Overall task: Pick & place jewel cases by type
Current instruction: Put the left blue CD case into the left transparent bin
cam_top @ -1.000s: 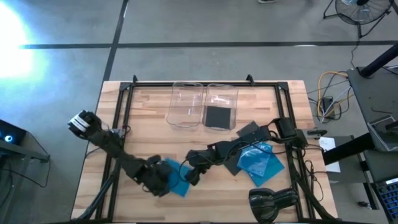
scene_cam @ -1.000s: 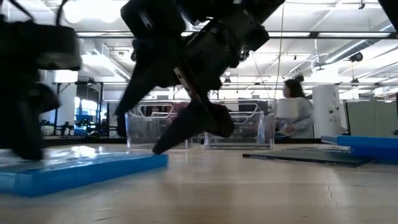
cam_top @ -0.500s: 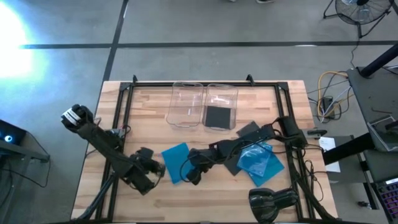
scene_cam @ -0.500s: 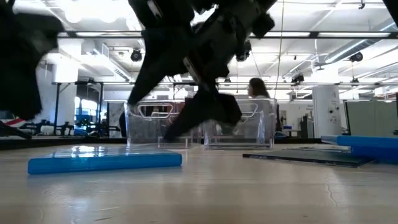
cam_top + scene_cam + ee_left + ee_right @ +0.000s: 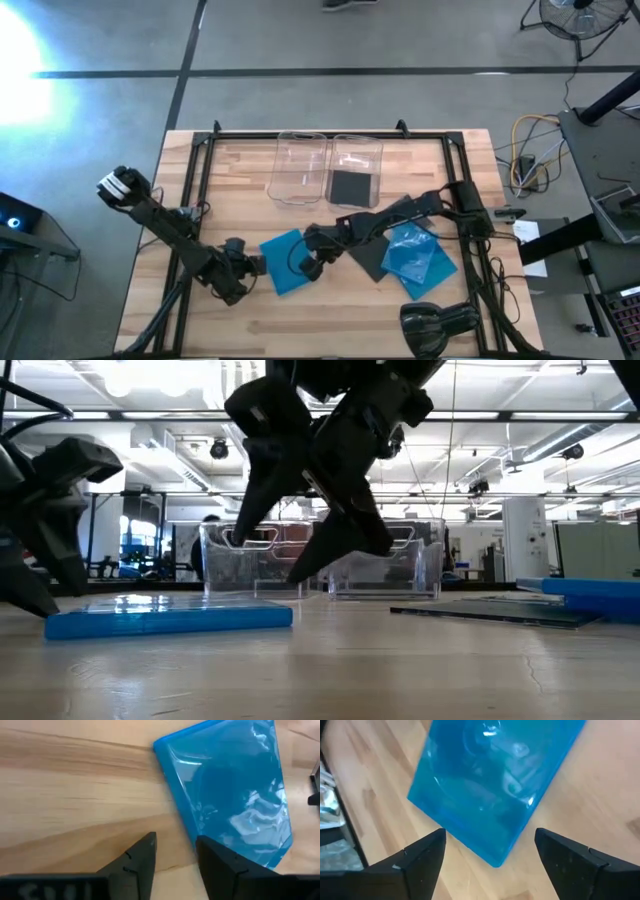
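Observation:
A translucent blue jewel case (image 5: 285, 262) lies flat on the wooden table, near the front centre. My left gripper (image 5: 252, 266) stands open just beyond the case's left edge (image 5: 172, 795), its fingers low over the wood and apart from the case. My right gripper (image 5: 312, 262) hovers wide open above the case's right part (image 5: 490, 785), clear of it in the low view. More blue cases (image 5: 420, 255) and dark cases (image 5: 368, 262) lie at the right. One dark case (image 5: 350, 187) lies in the right-hand clear tray.
Two clear plastic trays (image 5: 300, 168) stand side by side at the table's far middle. A black frame (image 5: 195, 170) runs along the table's left, far and right edges. Bare wood lies left of and in front of the blue case.
My left gripper has let go of the blue case, rolled, and shifted toward the table's far edge. The case, tilted in its hold before, has dropped flat a little farther from the near edge. My right gripper has risen slightly and shifted toward the far edge.

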Controlling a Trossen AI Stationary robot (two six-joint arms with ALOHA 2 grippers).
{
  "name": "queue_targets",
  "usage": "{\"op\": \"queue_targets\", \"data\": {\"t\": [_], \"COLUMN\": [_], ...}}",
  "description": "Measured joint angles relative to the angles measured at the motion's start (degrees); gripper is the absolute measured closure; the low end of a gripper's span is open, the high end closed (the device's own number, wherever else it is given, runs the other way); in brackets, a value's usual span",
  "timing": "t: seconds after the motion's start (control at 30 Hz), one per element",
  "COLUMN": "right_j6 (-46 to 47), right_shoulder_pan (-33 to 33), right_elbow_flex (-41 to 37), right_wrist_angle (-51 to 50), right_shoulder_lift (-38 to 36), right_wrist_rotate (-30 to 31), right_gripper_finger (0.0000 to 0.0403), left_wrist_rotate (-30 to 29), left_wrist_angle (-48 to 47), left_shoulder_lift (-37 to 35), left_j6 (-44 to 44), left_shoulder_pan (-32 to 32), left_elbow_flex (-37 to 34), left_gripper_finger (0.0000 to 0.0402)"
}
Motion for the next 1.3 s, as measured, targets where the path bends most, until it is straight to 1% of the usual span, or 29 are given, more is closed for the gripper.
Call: {"op": "queue_targets", "data": {"t": [0.1,0.33,0.5,0.63,0.7,0.77,0.83,0.93,1.0,1.1,1.17,1.3], "right_j6": [-0.55,-0.71,-1.07,-0.93,-0.92,-1.16,-1.68,-3.17,-5.38,-7.76,-7.79,-7.76], "right_shoulder_pan": [-0.08,-0.04,0.36,1.22,1.72,1.93,1.95,1.97,2.27,2.52,2.50,2.50], "right_elbow_flex": [-0.16,-0.83,-0.94,-0.76,-0.71,-0.68,-0.68,-0.70,-0.70,-0.74,-0.71,0.27], "right_wrist_angle": [0.63,1.69,1.32,1.60,1.51,1.37,1.21,0.66,0.32,0.23,0.22,-0.23], "right_shoulder_lift": [-0.02,1.13,2.77,4.37,4.83,5.02,5.09,5.15,5.22,5.26,5.25,5.33], "right_wrist_rotate": [-0.72,-3.61,-7.25,-10.80,-10.71,-10.54,-10.56,-10.60,-10.61,-10.55,-10.67,-10.82], "right_gripper_finger": [0.0096,0.0105,0.0113,0.0118,0.0122,0.0125,0.0127,0.0127,0.0127,0.0127,0.0127,0.0127], "left_wrist_rotate": [-0.03,-0.75,-2.03,-3.41,-4.64,-7.83,-10.24,-12.44,-13.13,-12.63,-12.54,-10.56], "left_wrist_angle": [0.61,3.44,9.64,12.50,13.88,16.43,19.83,27.30,32.62,39.89,40.78,34.92], "left_shoulder_lift": [0.02,1.65,3.98,5.56,5.82,5.21,4.45,3.34,2.37,2.38,2.38,2.62], "left_j6": [-0.06,0.04,0.24,0.35,0.35,1.04,4.08,9.90,14.18,22.87,25.49,25.61], "left_shoulder_pan": [0.75,3.47,5.19,5.63,5.78,5.75,5.75,6.18,6.29,6.77,7.61,9.57], "left_elbow_flex": [-0.52,-2.00,-3.54,-3.68,-3.65,-3.54,-3.62,-3.62,-3.40,-3.49,-2.96,-1.93], "left_gripper_finger": [0.0267,0.0266,0.0266,0.0266,0.0266,0.0266,0.0266,0.0266,0.0266,0.0266,0.0266,0.0266]}}
